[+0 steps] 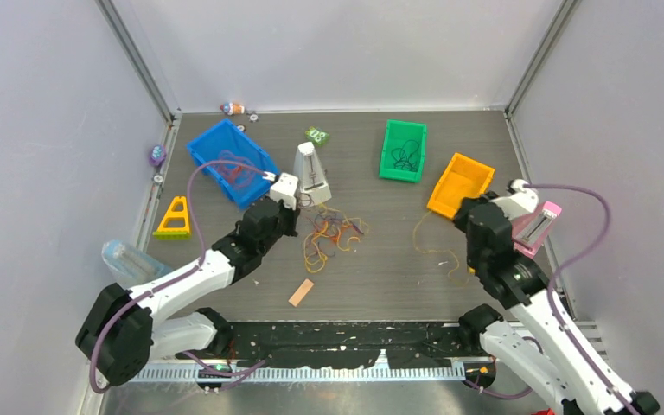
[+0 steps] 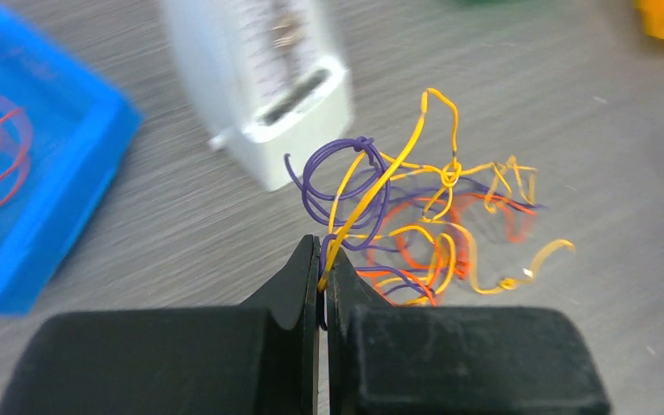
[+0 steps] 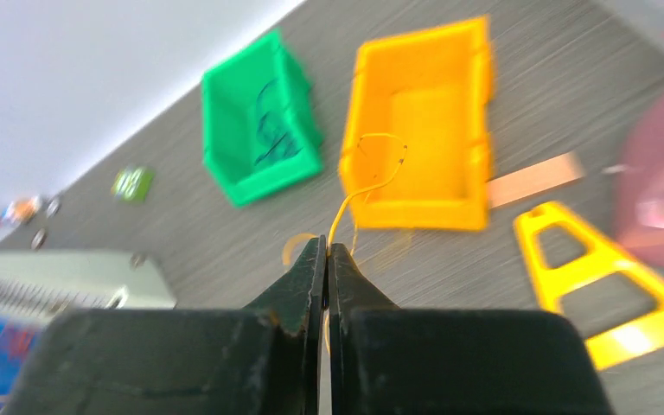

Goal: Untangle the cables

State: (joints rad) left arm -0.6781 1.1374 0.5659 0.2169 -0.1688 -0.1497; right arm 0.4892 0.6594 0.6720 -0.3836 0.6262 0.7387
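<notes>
Both pincers are clamped shut on light, springy yellow wire, best taken near free ends: left pincer (image 2: 322,264) in the cables (image 1: 333,235) tangled on the desk (image 1: 398,285), right pincer (image 3: 326,259) on a stray strand (image 3: 346,203).

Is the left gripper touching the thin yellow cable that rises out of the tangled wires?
Touching. The left wrist view shows the left gripper shut, with the thin yellow cable pinched between its black jaws and running up from them.

Blue bin (image 1: 210,143), green bin (image 1: 405,126), orange bin (image 1: 460,183) and white tapered device (image 1: 311,169) stand apart.
</notes>
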